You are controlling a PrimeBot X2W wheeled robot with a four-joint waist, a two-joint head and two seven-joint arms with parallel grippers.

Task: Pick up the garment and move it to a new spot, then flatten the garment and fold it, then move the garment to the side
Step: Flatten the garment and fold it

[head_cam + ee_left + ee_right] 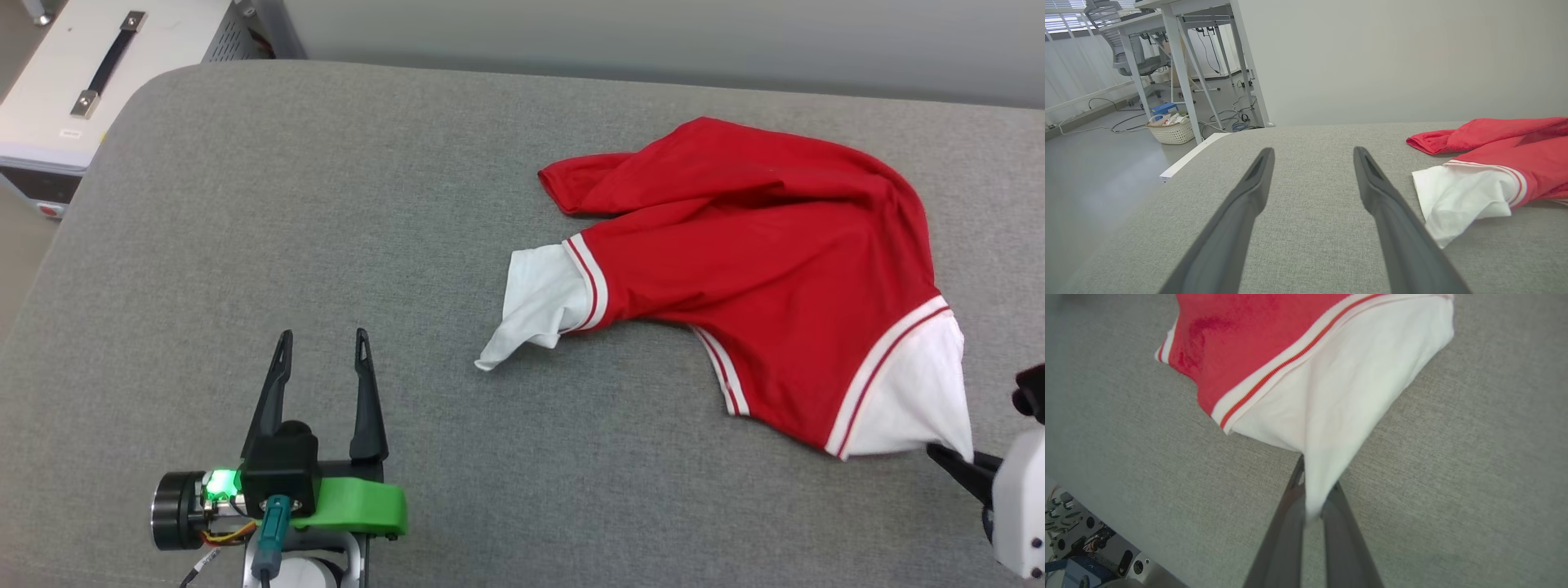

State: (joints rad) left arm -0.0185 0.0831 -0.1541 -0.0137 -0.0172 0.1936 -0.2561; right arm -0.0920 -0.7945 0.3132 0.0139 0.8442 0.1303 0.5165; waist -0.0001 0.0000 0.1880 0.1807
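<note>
The garment (759, 261) is a red jersey with white sleeves and red-white trim, lying crumpled on the right half of the grey table (326, 204); its lettering is hidden. My right gripper (1316, 486) is shut on the tip of one white sleeve (1339, 388), which is pulled taut; in the head view that gripper (951, 453) sits at the right edge under the sleeve's corner. My left gripper (322, 336) stands open over bare table at the lower left, well left of the other white sleeve (539, 302). From the left wrist, that sleeve (1461, 200) lies right of the open fingers (1257, 179).
A white case with a black handle (106, 65) stands beyond the table's far left corner. White desk legs (1184, 61), an office chair and a woven basket (1171, 130) stand on the floor past the table's edge. A grey wall runs behind the table.
</note>
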